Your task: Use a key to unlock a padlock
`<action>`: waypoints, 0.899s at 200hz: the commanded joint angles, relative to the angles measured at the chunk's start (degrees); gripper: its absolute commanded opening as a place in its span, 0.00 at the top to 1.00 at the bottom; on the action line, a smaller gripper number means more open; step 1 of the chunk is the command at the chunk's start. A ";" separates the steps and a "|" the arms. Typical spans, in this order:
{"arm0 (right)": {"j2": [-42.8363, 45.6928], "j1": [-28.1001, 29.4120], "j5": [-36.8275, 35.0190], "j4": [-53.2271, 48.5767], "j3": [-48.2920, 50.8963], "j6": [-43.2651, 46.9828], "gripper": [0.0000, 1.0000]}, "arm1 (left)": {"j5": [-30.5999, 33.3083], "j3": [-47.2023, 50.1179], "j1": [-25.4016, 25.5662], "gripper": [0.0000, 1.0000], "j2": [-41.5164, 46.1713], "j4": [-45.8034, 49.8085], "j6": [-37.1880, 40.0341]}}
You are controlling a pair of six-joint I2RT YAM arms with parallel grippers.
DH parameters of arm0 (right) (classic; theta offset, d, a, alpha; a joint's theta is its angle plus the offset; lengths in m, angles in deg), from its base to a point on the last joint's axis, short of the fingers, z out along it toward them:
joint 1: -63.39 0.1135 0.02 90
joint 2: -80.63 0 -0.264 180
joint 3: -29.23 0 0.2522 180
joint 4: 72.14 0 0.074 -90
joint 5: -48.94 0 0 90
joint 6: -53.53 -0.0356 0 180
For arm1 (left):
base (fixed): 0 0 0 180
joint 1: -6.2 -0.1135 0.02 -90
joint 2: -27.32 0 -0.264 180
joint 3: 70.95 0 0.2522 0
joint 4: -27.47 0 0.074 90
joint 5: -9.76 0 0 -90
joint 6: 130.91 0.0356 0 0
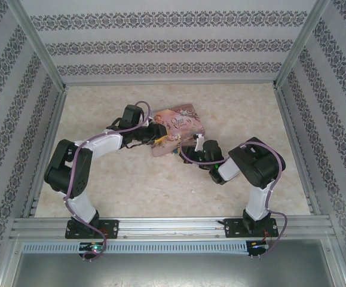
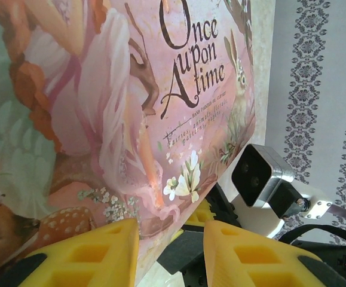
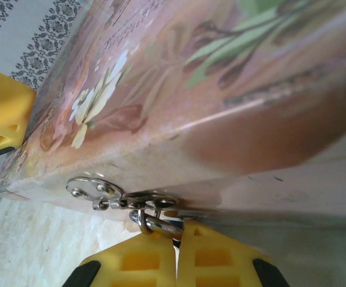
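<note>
Two yellow-fingered grippers flank the pink tin (image 1: 177, 124) at mid-table. The left gripper (image 2: 171, 236), fingers spread, faces the illustrated lid. The right gripper (image 3: 176, 238), fingers pressed together, seemingly pinches the padlock (image 3: 156, 225) by its silvery shackle, which hangs from the tin's hasp (image 3: 95, 190) directly ahead of it, making the right arm the nearer.

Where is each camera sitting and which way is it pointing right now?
Top external: above and behind the arm bases, looking down on the table; both arms show, left tool and right tool meeting at the pink tin.
Left wrist: on the left arm, facing across the tin's lid; its open yellow fingers show.
Right wrist: on the right arm, facing the tin's side and hasp; its fingers pinch the padlock.
Shared: all three see the tin.
</note>
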 commanded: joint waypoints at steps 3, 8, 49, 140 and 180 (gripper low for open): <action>1.19 -0.36 -1.99 6.71 1.54 -0.22 1.00 | 1.64 1.92 0.68 0.66 1.02 3.12 -0.04; 1.41 -0.44 -1.99 6.87 1.84 -0.18 1.00 | 1.69 2.05 0.72 0.66 1.10 3.16 -0.08; 2.19 -0.80 -2.76 10.23 3.64 -1.95 1.00 | 1.73 2.36 0.69 0.66 1.20 3.40 -0.19; 0.38 -0.77 -4.61 15.02 2.33 -9.81 1.00 | 1.74 5.66 1.22 0.66 2.60 1.93 -1.61; 0.86 -1.58 -4.70 14.99 1.67 -12.49 1.00 | 1.84 6.20 1.32 0.66 2.26 1.19 -1.92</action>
